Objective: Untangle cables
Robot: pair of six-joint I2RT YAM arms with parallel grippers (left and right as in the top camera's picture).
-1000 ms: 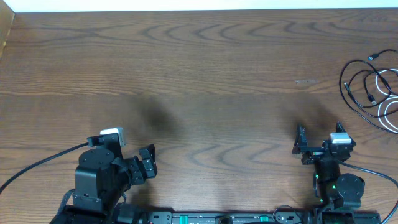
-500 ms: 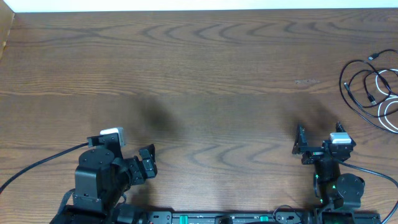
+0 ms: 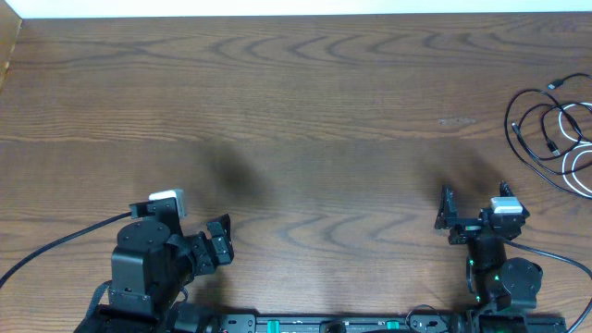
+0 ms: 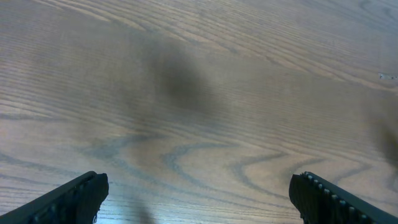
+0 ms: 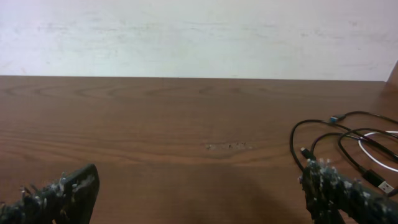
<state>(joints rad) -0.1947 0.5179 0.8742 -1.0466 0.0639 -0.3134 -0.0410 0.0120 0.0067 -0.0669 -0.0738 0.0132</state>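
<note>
We see right gripper point(image 3: 475, 199) wide, empty; left gripper point(image 3: 222, 242) wide, empty. Cables point(image 3: 555, 129) tangled on worktop point(image 3: 296, 111), ahead-right of right gripper, well apart. We'd judge best: reach there, pinch single outer black loop, draw slowly.

— How many of each thing is on camera?
— I count one left gripper point(image 3: 221, 239), one right gripper point(image 3: 475, 199), one bench point(image 3: 296, 111), one white cable point(image 3: 568, 166), and black cables point(image 3: 508, 122), seemingly two; overlapping loops prevent certainty.
</note>
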